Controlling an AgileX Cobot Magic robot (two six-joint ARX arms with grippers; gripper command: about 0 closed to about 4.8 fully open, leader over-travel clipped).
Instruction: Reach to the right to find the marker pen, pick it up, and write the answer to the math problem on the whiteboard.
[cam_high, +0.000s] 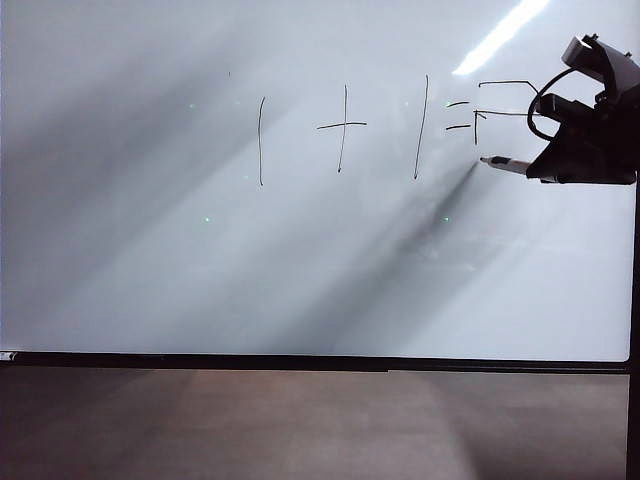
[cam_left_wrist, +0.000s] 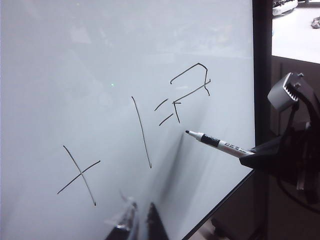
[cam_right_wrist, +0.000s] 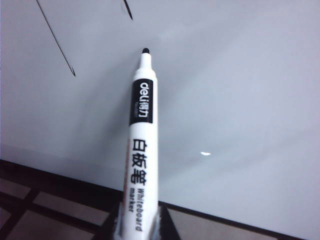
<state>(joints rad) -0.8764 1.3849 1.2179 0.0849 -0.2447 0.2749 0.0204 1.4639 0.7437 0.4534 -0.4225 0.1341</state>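
Note:
The whiteboard (cam_high: 200, 260) fills the exterior view. The math problem (cam_high: 342, 128) reads one plus one and two equals dashes. Right of the dashes stand boxy strokes of the answer (cam_high: 505, 100), also in the left wrist view (cam_left_wrist: 192, 85). My right gripper (cam_high: 545, 165) (cam_right_wrist: 140, 225) is shut on the marker pen (cam_high: 507, 164) (cam_right_wrist: 142, 150) (cam_left_wrist: 222, 145). Its dark tip lies just below the answer's short upright stroke, at or very near the board. My left gripper (cam_left_wrist: 141, 215) hovers close to the board, fingers together and holding nothing.
A thin black frame runs along the whiteboard's lower edge (cam_high: 300, 362) and its right side (cam_high: 634, 280). A brown surface (cam_high: 300, 430) lies below the board. A black cable (cam_high: 535, 115) loops off the right arm, over the answer's strokes.

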